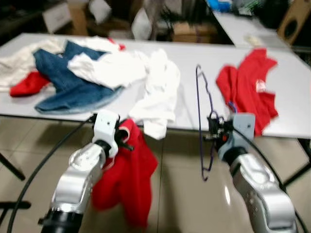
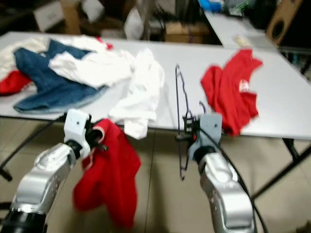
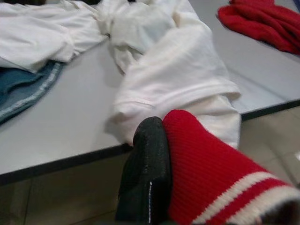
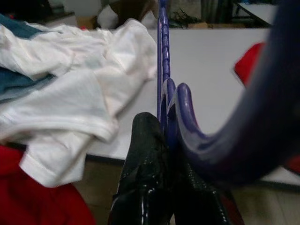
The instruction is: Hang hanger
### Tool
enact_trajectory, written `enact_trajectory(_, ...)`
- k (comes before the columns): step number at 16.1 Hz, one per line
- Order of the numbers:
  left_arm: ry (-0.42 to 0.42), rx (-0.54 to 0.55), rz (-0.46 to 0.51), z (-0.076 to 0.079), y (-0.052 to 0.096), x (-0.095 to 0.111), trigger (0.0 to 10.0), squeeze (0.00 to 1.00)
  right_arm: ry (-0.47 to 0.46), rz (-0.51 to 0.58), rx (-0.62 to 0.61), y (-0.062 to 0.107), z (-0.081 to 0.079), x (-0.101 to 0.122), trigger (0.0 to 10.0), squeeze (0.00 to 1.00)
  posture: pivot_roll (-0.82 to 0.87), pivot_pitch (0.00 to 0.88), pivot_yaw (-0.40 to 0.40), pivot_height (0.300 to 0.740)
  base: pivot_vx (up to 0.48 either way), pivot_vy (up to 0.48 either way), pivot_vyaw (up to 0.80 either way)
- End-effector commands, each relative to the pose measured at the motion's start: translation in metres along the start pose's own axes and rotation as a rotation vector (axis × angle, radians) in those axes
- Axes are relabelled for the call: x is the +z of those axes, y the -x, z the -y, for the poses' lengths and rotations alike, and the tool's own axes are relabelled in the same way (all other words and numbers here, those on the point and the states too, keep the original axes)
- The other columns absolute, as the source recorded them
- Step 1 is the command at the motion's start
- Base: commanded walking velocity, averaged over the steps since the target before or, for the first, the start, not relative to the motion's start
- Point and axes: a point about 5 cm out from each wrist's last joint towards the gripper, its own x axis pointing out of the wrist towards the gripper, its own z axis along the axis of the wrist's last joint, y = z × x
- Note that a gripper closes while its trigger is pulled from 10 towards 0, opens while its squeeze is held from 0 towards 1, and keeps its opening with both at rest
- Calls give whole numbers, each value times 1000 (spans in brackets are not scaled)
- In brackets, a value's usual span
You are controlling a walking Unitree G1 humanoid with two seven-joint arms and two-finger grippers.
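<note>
Holding the hanger [image 1: 200,121] edge-on in front of the table's near edge, the right gripper [image 1: 214,127] has its fingers closed on the purple wire partway up; the right wrist view shows the black fingers [image 4: 145,187] pinched together around the wire beside a bend. The hanger hangs in the air, apart from the tabletop [image 1: 189,87], its lower end below the table edge over the floor.

Left gripper [image 1: 124,138] is clamped on a red sweater [image 1: 126,179] that droops toward the floor below the near edge; the left wrist view shows a black finger [image 3: 145,178] pressed against the ribbed red knit with white stripes.

Handling judgement: the hanger looks thin, light and stiff, probably smooth coated wire, so it may rotate or slip in a two-finger pinch. Gripping close to a bend, as now, should limit twisting. The sweater is soft and limp and will sag off any hold; take it at the collar or shoulder for threading.

On the tabletop: white clothes [image 1: 146,77] trailing over the near edge, a denim garment [image 1: 63,82] toward the left end, a red shirt [image 1: 248,87] toward the right end, and a red cloth [image 1: 29,83] at the far left.
</note>
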Motion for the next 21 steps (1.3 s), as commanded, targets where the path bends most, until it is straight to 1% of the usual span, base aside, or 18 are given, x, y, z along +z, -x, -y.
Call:
enact_trajectory(1,-24,-7,49,2,-2,11,10000,0,34,-11,4,0,0,2,10000,0,-113,0,21,740,0,0,0)
enact_trajectory(3,-11,14,55,1,-2,11,10000,0,76,-52,24,-3,-3,-1,10000,0,-109,0,13,740,0,0,0)
enact_trajectory(6,-14,17,56,1,-3,10,10000,0,70,-83,8,-4,1,-2,10000,0,-111,0,6,740,0,-305,0)
enact_trajectory(8,-17,16,62,2,-6,12,10000,0,33,-78,-20,-5,6,0,10000,0,-114,0,6,740,0,-351,0)
enact_trajectory(9,-19,13,66,3,-7,13,10000,0,35,-54,-41,-5,9,4,10000,0,-119,0,9,740,0,-356,0)
enact_trajectory(10,-20,12,68,3,-7,13,10000,0,71,-48,-74,-6,12,6,10000,0,-121,0,9,740,0,-349,0)
enact_trajectory(11,-20,11,68,4,-7,13,10000,0,99,-39,-79,-6,14,8,10000,0,-121,0,8,740,0,-352,0)
enact_trajectory(12,-20,11,68,4,-8,14,10000,0,120,-28,-68,-6,14,9,10000,0,-122,0,7,740,0,-352,0)
enact_trajectory(14,-20,11,71,5,-9,14,10000,0,120,-60,-24,-6,13,7,10000,0,-122,0,4,740,0,-349,0)
enact_trajectory(19,-20,12,74,5,-10,14,10000,0,95,-46,-22,-7,13,9,10000,0,-122,0,4,740,0,-341,0)
enact_trajectory(21,-22,9,75,5,-10,14,10000,0,108,-34,-45,-7,14,9,10000,0,-124,0,8,740,0,-322,0)
